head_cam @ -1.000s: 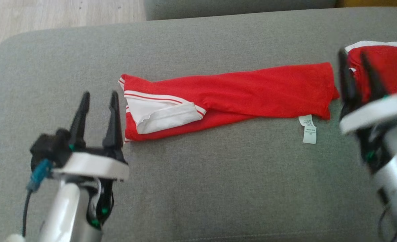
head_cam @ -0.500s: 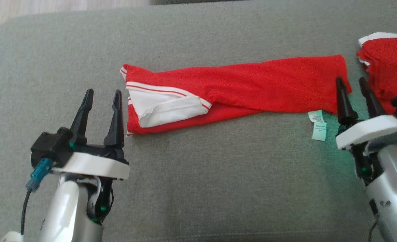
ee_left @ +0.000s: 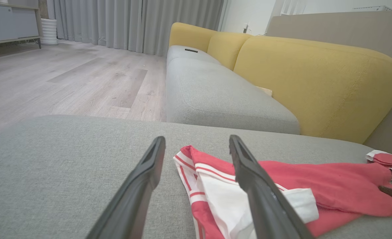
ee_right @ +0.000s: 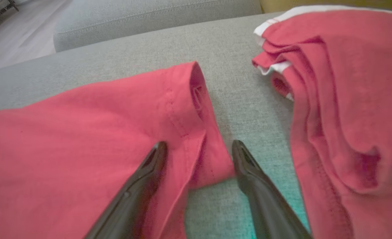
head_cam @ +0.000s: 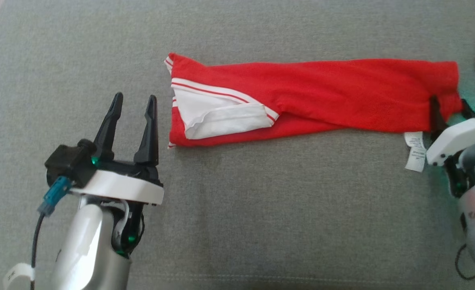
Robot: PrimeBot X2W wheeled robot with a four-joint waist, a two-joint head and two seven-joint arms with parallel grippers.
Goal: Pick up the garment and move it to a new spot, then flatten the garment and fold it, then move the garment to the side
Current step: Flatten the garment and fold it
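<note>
Red garment [head_cam: 310, 96] folded long, white striped trim [head_cam: 221, 117] at left, left gripper [head_cam: 135, 96] spread wide beside it, right gripper [ee_right: 197, 144] spread too, now astride its right end.

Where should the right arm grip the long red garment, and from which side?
Grip the red garment at its right-end hem corner, nearest the robot: stitched layers lie flat there. Come from the near edge with the right gripper, whose open jaws straddle that corner, keeping clear of the other red pile.
</note>
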